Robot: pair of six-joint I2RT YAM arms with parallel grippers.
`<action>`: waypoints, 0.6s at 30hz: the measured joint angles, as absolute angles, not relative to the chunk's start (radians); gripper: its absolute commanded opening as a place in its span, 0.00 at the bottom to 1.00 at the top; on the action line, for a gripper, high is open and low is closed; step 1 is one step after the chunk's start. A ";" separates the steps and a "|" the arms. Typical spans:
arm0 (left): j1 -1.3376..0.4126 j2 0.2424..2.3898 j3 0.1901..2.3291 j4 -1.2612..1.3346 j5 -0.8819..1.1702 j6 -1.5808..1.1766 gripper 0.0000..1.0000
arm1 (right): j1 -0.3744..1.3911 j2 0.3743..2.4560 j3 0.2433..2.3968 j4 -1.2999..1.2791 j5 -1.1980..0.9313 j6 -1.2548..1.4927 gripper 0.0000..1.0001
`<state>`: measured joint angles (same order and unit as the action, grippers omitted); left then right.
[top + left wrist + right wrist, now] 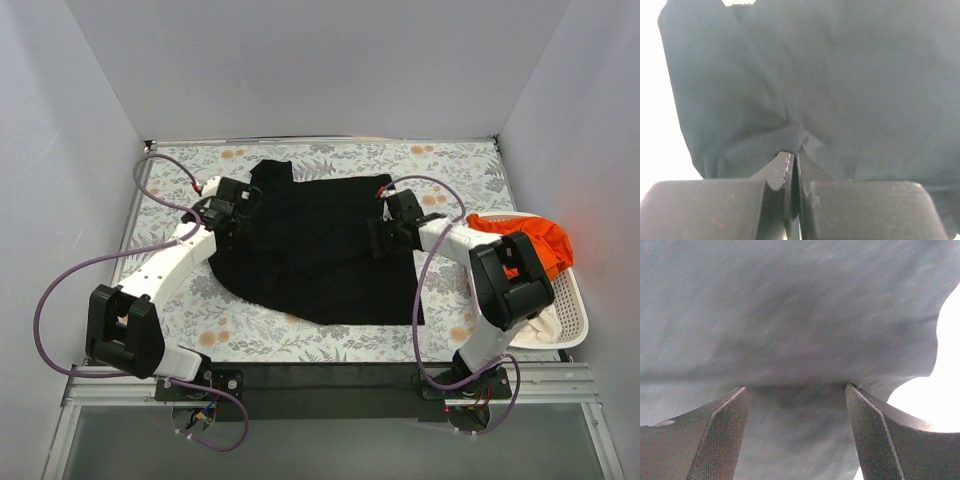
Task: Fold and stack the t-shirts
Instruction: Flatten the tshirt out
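Two shirts are sitting in the white slatted basket (578, 312) at the right edge of the tabletop (450, 165). An orange t-shirt (538, 240) is heaping over the basket's far end and spilling across the rim. A cream t-shirt (540, 326) is showing at the near end, partly hidden behind the right arm. The black t-shirt (320, 255) is lying outside the basket, spread over the middle of the floral tabletop between the two arms, with one sleeve pointing toward the far left.

The left tool (248, 205) is sitting at the shirt's left side, by that sleeve. The right tool (382, 228) is sitting at the shirt's right edge, the side nearer the basket. From overhead, both tools are blending into the dark fabric, so their jaws are hard to read there.

The wrist views are making it plain. The left wrist camera is showing the left fingers (782, 170) pressed together and pinching a small bunched fold of the black cloth, with wrinkles spreading out from the pinch. The right wrist camera is showing the right fingers (720, 440) spread wide apart, with black cloth filling the view beyond and between them. Whether their tips are touching the cloth, I cannot tell. Only the overhead view is taking in the basket and its shirts.
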<state>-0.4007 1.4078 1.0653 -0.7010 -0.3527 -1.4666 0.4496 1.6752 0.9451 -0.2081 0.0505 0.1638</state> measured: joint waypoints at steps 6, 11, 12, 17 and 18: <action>-0.230 1.433 1.122 -0.595 -0.250 -1.397 0.00 | 0.392 1.789 1.135 -0.261 0.144 0.121 0.70; -0.212 1.353 1.049 -0.525 -0.231 -1.359 0.00 | 0.393 1.671 1.085 -0.307 0.172 0.125 0.73; -0.212 1.321 1.019 -0.508 -0.230 -1.352 0.00 | 0.393 1.631 1.053 -0.323 0.175 0.130 0.72; -0.211 1.158 0.890 -0.444 -0.237 -1.318 0.00 | 0.395 1.422 0.863 -0.418 0.166 0.189 0.73; -0.211 1.131 0.871 -0.432 -0.240 -1.314 0.00 | 0.395 1.390 0.836 -0.444 0.161 0.202 0.72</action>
